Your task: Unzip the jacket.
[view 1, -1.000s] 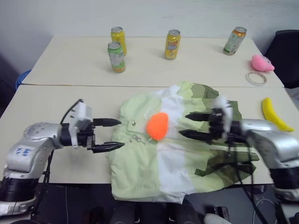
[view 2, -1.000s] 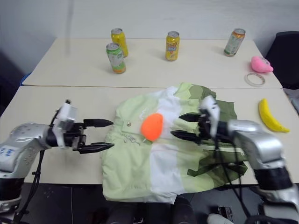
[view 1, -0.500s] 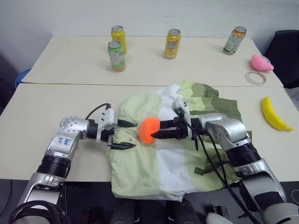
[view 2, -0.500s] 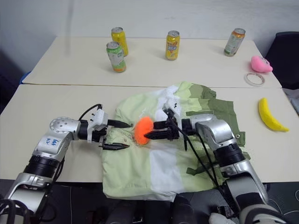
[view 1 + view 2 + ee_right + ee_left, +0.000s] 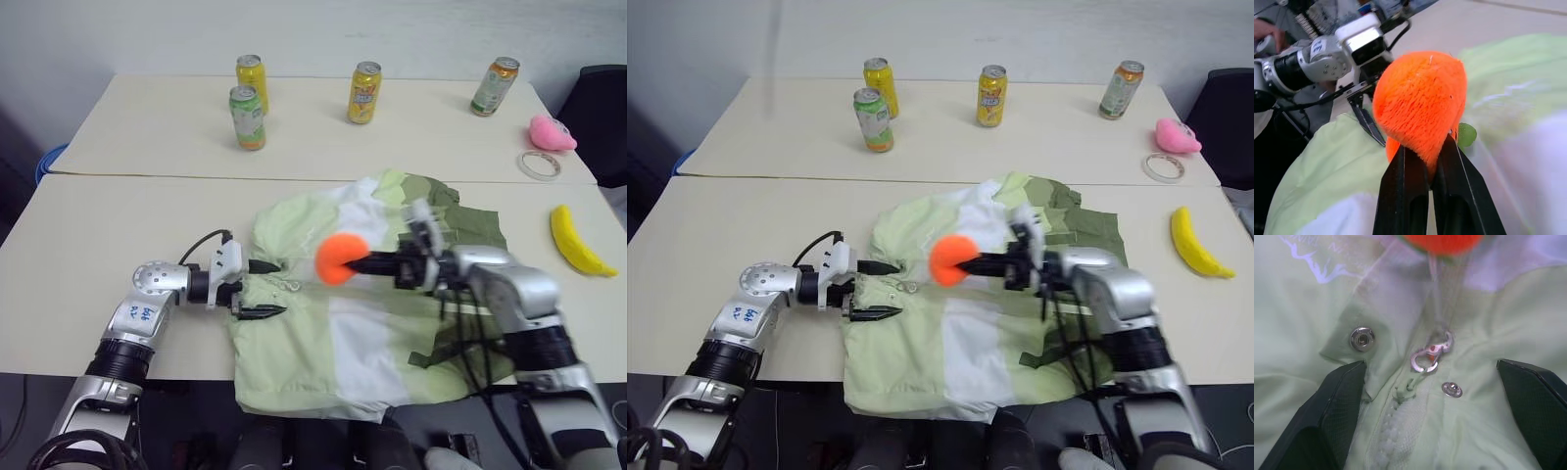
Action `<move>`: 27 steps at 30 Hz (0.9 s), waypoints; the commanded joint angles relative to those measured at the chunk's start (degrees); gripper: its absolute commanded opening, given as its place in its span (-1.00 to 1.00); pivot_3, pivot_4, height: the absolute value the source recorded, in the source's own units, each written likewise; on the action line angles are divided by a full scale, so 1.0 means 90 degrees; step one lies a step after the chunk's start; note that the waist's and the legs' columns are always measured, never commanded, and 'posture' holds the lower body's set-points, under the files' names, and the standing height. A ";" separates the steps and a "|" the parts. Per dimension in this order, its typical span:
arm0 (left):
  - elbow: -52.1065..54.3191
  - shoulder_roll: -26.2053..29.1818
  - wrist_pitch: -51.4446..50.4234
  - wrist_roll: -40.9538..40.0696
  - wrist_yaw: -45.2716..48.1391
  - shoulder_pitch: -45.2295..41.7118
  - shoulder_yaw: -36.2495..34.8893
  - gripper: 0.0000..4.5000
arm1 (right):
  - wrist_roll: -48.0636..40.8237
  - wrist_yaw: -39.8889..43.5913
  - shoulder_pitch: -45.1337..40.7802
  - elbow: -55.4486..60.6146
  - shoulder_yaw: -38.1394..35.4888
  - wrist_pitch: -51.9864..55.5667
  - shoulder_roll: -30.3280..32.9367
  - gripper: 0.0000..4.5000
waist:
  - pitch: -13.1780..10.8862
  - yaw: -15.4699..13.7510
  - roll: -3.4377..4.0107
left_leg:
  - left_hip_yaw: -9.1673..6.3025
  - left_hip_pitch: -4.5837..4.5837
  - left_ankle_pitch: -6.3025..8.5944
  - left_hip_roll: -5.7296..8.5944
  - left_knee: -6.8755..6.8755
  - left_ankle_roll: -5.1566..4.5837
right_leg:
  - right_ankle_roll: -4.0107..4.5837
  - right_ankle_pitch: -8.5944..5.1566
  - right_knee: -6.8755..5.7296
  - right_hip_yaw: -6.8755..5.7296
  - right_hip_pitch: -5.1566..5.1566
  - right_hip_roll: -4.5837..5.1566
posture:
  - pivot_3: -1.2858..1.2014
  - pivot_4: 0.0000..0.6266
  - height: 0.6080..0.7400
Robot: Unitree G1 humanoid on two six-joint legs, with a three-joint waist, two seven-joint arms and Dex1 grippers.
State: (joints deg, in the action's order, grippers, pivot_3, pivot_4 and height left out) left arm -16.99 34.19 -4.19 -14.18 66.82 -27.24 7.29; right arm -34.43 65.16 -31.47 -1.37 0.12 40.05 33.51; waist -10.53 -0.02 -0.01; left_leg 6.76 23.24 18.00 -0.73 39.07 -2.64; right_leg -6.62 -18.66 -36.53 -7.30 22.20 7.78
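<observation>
Thin, limp fabric of the jacket (image 5: pixel 362 294), spread on the worktop (image 5: pixel 88 235), will bunch when tugged, so the right hand (image 5: pixel 1422 156) pinches the orange pom-pom pull (image 5: pixel 338 258) while the wide-open left hand (image 5: pixel 266 290) straddles the zipper (image 5: pixel 1400 421) to brace it.

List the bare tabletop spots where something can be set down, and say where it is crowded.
Free: the near table left of the jacket; the far table between the green can and middle yellow can. Crowded: the jacket's middle, with both tools, and the right edge by the banana.
</observation>
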 commanded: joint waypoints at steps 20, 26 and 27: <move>-0.0505 0.0152 0.0451 0.0583 -0.1106 0.0811 -0.0201 1.00 | 0.1649 -0.1337 0.1547 -0.4760 -0.3727 -0.5059 0.2969 -0.97 | 0.0047 0.0163 0.0079 | 0.0037 -0.0234 0.0005 0.0000 -0.0121 0.0007 | -0.0002 -0.0001 0.0108 0.0043 -0.0195 0.0064 | 0.03 -0.52 1.00; -0.0566 0.0337 0.0547 0.0655 -0.1099 0.0828 -0.0320 1.00 | 0.2092 -0.1569 0.1197 -0.5298 -0.3382 -0.5576 0.3190 -0.97 | 0.0048 0.0176 0.0083 | 0.0032 -0.0231 0.0004 0.0000 -0.0122 0.0010 | -0.0002 -0.0001 0.0108 0.0065 -0.0193 0.0066 | 0.03 -0.52 1.00; -0.0561 0.0374 0.0588 0.0670 -0.1077 0.0872 -0.0303 1.00 | 0.2152 -0.1694 0.1169 -0.5377 -0.3369 -0.5651 0.3236 -0.97 | 0.0048 0.0174 0.0083 | 0.0030 -0.0230 0.0004 0.0000 -0.0122 0.0011 | -0.0002 -0.0001 0.0109 0.0064 -0.0192 0.0067 | 0.03 -0.52 1.00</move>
State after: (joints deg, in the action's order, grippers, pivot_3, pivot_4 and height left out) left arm -18.62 35.48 1.99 -11.93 58.38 -21.79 4.56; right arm -16.08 52.72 -20.16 -48.29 -29.30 -8.70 59.26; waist -10.10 1.54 0.74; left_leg 7.03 21.18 18.05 -0.73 37.97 -2.53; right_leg -6.64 -18.67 -35.55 -6.72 20.47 8.39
